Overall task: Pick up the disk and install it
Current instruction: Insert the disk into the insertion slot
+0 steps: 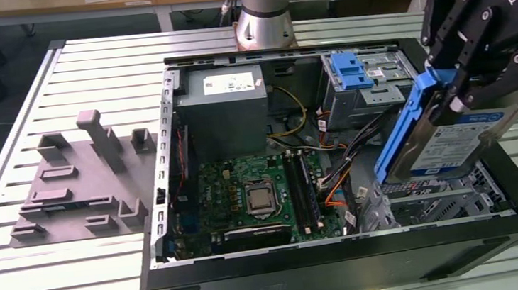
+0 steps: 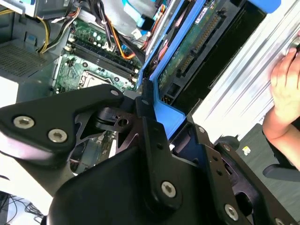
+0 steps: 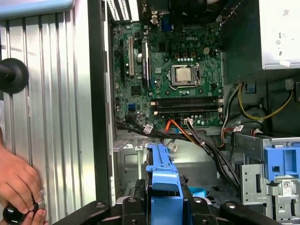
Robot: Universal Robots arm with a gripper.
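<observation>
Gripper [image 1: 477, 88] is clamped on one end of the disk [image 1: 456, 137], tilted above the case [image 1: 346, 261] at the exterior view's right — a corner could catch the case wall or snag the cables [image 3: 211, 149], and an end-only hold may let it swing. Exterior view gives label and tilt; first wrist view gives cables and a hand [image 3: 18, 180] on the table [image 3: 51, 93].

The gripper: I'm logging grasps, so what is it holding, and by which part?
The gripper holds the disk by its upper end, clamped across the blue carrier bracket, above the open computer case.
</observation>
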